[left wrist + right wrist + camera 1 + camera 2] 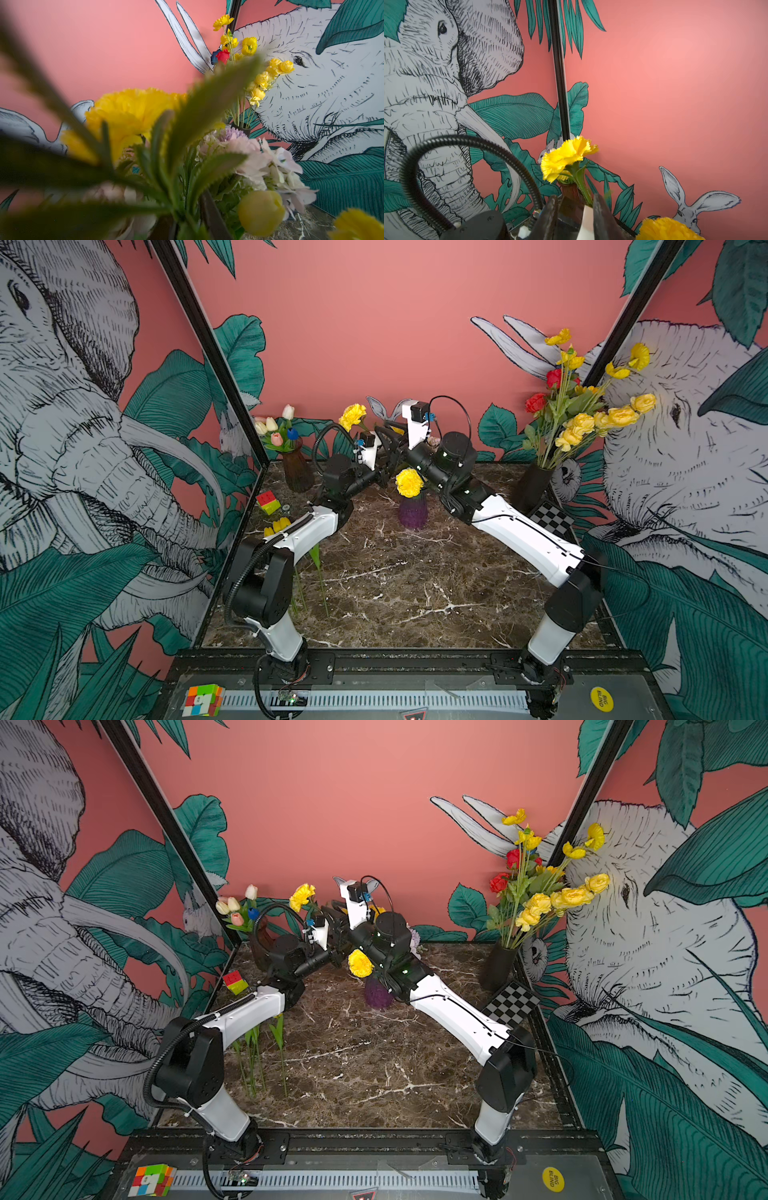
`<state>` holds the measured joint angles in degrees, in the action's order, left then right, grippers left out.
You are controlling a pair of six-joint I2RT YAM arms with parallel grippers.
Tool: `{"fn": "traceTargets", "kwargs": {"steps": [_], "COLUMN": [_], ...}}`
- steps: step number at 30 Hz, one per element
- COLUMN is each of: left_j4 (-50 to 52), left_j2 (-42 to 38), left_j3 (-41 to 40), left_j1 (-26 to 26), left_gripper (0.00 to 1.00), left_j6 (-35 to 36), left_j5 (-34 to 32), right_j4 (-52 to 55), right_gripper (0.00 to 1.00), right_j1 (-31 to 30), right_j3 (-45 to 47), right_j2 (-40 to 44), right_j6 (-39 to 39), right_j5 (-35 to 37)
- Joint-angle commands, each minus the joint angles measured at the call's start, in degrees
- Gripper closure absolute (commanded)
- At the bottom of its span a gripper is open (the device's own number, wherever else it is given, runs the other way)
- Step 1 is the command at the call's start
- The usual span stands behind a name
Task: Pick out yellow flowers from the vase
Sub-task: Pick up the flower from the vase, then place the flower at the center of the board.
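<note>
R fingers point(600, 209), R wrist view: they stand apart, with a green stem point(583, 187) beyond them. The gap looks wider than the stem, but the R gripper point(574, 202) doesn't straddle it, as far as shows. The stem runs near upright beyond the gap. Its head, a frilly yellow carnation point(568, 158), sits above the fingertips. Whether the stem's foot hangs free or sits in a vase is hidden.

Both top views: the arms meet at rear centre, with the carnation head up over the L wrist. L gripper point(388, 445) and R gripper overlap there, with the R one higher. The L jaws can't be read.
- Second carnation point(409, 483) in the purple vase point(412, 512), centre of the table point(415, 593).
- Yellow tulips point(277, 526) lying by the L arm.
- Many yellow blooms point(582, 425) in the black vase point(532, 485), rear R.

L wrist view: blurred leaves point(207, 99) fill the near field, and two dark fingers show at the bottom centre. Behind them a third carnation point(128, 116), a lilac-white cluster point(249, 153) and a yellow tulip bud point(260, 212) are bunched together.

Judgement: the next move turns on the stem's upright axis. Any pull should prob. go straight up along it, by whichever gripper has it.
</note>
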<state>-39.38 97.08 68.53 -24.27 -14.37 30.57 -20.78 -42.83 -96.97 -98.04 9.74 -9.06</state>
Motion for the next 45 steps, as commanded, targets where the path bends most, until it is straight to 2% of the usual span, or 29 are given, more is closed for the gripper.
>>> {"fn": "traceTargets", "kwargs": {"steps": [1, 6, 13, 22, 32, 35, 38, 42, 45], "left_j4": [-1.56, -1.04, 0.70, 9.77, 16.80, 24.65, 34.83, 49.39, 60.43], "left_j2": [0.44, 0.18, -2.12, -8.60, -11.57, -13.45, -16.31, -20.03, -22.90], "left_j3": [1.71, 1.94, 2.03, 3.52, 9.09, 12.98, 17.21, 23.47, 27.28], "left_j1": [-0.77, -0.78, -0.77, -0.78, -0.75, -0.78, -0.70, -0.67, -0.70], "left_gripper": [0.80, 0.83, 0.93, 0.98, 1.00, 1.00, 1.00, 1.00, 1.00], "left_j6": [-0.75, -0.66, 0.36, 4.87, 5.00, 7.20, 11.42, 17.39, 19.99], "left_j5": [0.43, 0.18, -0.28, -4.52, -4.73, -6.48, -11.06, -18.11, -26.58], "right_j4": [-4.06, -3.81, -4.18, -3.31, -0.37, 1.23, 2.44, 4.80, 6.00], "right_gripper": [0.70, 0.70, 0.70, 0.70, 0.70, 0.70, 0.70, 0.70, 0.69], "right_j1": [0.38, 0.46, 0.65, 1.42, 1.70, 1.75, 1.71, 1.71, 1.75], "right_j3": [0.61, 2.69, 7.95, 18.35, 30.02, 32.62, 35.59, 39.11, 42.55], "right_j2": [3.67, 5.81, 12.22, 22.76, 31.80, 34.35, 37.16, 40.88, 44.11], "right_j6": [-0.86, -1.85, -3.47, -6.32, -5.61, -5.58, -5.63, -6.07, -6.35], "right_j5": [1.35, 1.68, 3.79, 8.80, 10.73, 11.33, 12.07, 13.18, 14.43]}}
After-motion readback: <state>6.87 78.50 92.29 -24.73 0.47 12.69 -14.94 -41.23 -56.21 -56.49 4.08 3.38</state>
